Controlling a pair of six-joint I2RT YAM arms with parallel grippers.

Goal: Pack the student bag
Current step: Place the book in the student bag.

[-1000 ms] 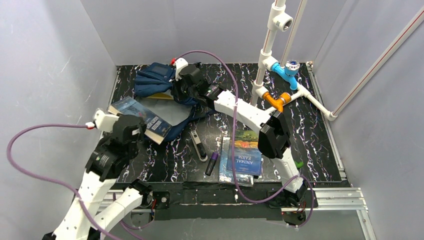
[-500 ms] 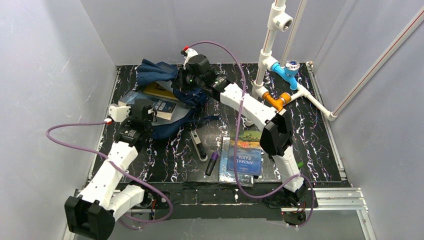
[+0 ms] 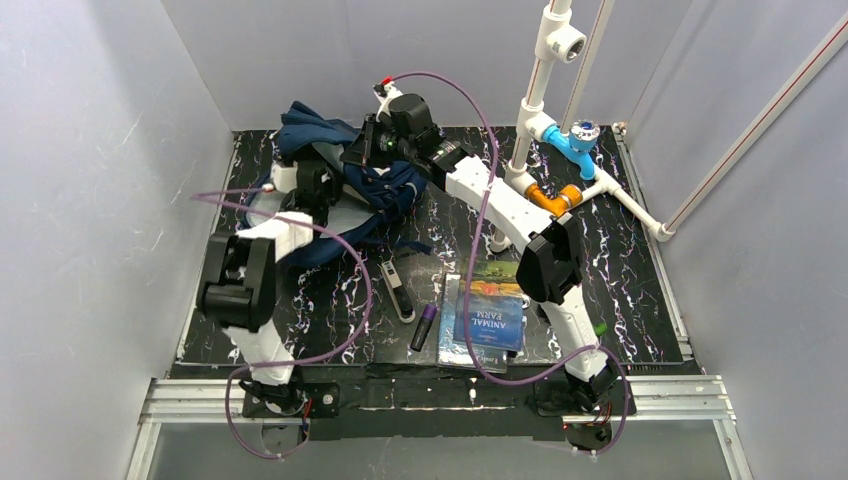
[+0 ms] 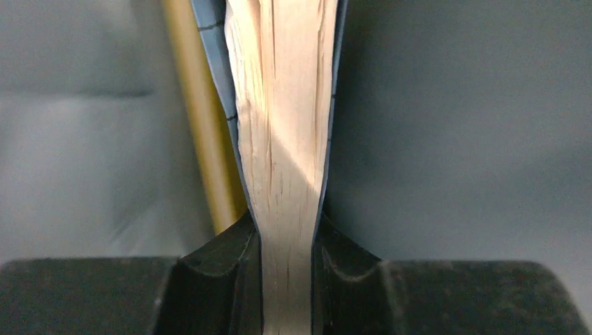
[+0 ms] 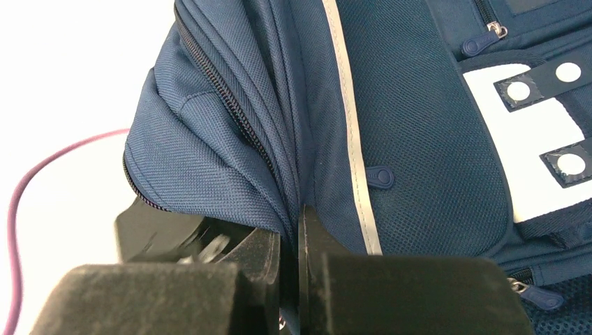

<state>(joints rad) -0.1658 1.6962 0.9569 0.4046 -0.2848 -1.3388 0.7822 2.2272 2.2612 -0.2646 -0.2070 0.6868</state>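
Both of your arms met at the far-left corner, where the student bag (image 3: 395,190) lay bunched close to the back and left walls. That left little room there, and wider room on the table (image 3: 620,270) lay in front of bag and pipe rig (image 3: 555,150). Your right arm stretched long and diagonal, its right gripper (image 5: 290,237) pinched shut on the bag's fabric beside a zipper (image 5: 230,105). Your left arm was folded at the elbow, its left gripper (image 4: 286,241) clamped on a book (image 4: 283,139). Only the left wrist view showed the page edges and a yellowish strip (image 4: 199,132) alongside — overhead, the arm hid them.
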